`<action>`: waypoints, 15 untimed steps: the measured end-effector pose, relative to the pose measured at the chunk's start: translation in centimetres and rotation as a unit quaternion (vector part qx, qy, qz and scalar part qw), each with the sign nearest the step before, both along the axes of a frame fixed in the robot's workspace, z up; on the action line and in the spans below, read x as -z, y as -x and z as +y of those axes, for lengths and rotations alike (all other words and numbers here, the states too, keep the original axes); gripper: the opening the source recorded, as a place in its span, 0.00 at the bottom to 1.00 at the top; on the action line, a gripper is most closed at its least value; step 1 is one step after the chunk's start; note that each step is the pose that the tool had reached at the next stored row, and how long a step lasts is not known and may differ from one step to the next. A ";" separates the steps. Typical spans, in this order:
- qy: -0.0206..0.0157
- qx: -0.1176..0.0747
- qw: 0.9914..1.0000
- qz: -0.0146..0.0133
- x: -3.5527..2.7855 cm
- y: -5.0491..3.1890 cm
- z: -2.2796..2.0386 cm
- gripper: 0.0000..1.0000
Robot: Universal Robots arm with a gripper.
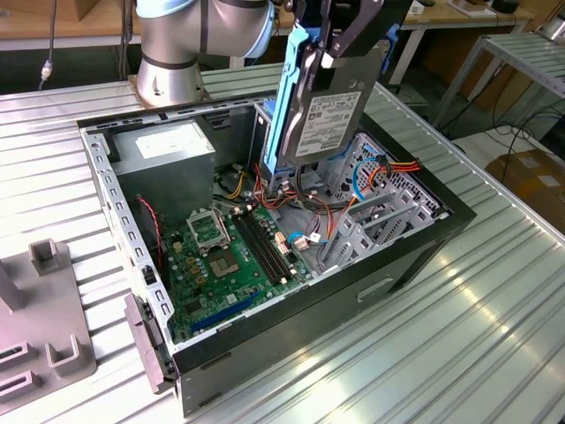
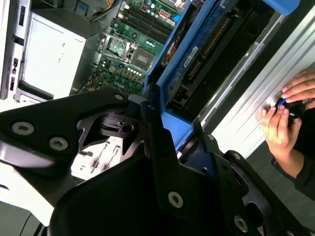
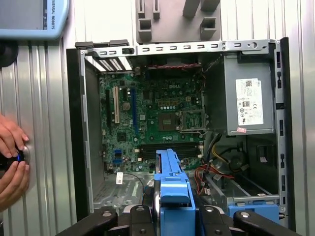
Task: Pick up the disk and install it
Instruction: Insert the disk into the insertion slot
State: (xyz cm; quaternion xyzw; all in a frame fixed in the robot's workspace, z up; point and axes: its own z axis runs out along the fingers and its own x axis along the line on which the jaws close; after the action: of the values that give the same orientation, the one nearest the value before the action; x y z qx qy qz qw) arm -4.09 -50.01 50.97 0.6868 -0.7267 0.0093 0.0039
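The disk (image 1: 328, 113) hangs upright above the open computer case (image 1: 415, 256), its white label facing the exterior view and blue rails along its edges. My gripper (image 1: 327, 55) is shut on its upper end. Below it lie the cables and the metal drive cage (image 1: 381, 210) at the case's end on the exterior view's right. In the first wrist view the disk's blue rail end (image 3: 172, 189) sits between my black fingers (image 3: 139, 216), over the motherboard (image 3: 157, 110). The second wrist view shows the disk's underside (image 2: 211, 49) inside its blue frame, held in my gripper (image 2: 179, 142).
A grey power-supply box (image 1: 168, 146) fills the case's far corner. A blue bracket (image 3: 251, 210) sits on the drive cage. A person's hands (image 3: 11, 162) rest on the ribbed table beside the case, holding a small dark object. A grey fixture (image 1: 48, 314) stands at the exterior view's left.
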 end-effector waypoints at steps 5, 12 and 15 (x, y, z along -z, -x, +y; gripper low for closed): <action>0.001 0.000 1.000 0.000 0.29 -0.13 -1.10 0.37; 0.004 0.000 1.000 0.000 0.72 -2.72 -1.24 0.37; 0.004 0.000 1.000 0.000 0.84 -3.96 -1.24 0.37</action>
State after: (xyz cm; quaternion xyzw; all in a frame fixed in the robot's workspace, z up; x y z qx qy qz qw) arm -0.13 -51.26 50.13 0.6868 -0.7267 0.0122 0.0067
